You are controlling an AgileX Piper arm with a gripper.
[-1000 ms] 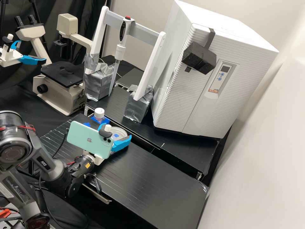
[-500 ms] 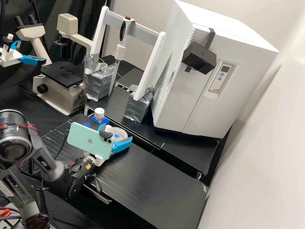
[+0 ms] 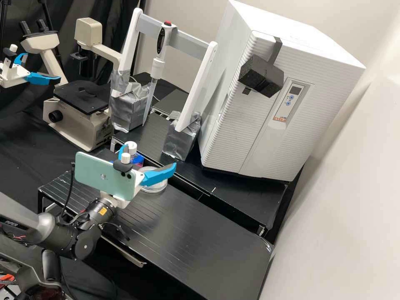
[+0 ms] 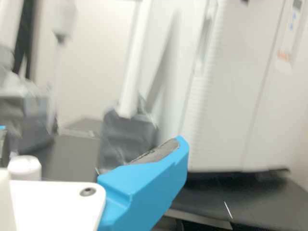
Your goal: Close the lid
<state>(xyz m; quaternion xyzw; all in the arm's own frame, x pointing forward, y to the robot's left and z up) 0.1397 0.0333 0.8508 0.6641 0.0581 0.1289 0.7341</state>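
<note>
A small bottle (image 3: 135, 160) with a white cap stands right by the round petri dish (image 3: 155, 187) in the high view. One of the blue fingers (image 3: 160, 175) cuts across the view of the dish, and a mint green phone (image 3: 104, 177) rides on the arm. Behind is a raised black shelf (image 3: 237, 200). It holds a big white lab cabinet (image 3: 225, 137) and a stand (image 3: 196, 87) with a pipette (image 3: 160, 46) hanging upright. A microscope (image 3: 79, 121) stands farther off to the side.

The dish looks clear, smooth and shallow, with a thin round rim. The bottle has pink and blue low down. The black tabletop (image 3: 196, 233) is shiny with thin lines in it. The cabinet is ridged at its edge, with a black block (image 3: 261, 77) on its front, and the stand's feet are wrapped in wrinkly silver tape.

The dish lies flat on the tabletop, facing up. It is a circle, the same all the way round. I can't tell if its lid is on. The end effector (image 3: 148, 156) is spread wide above it, pinching nothing.
</note>
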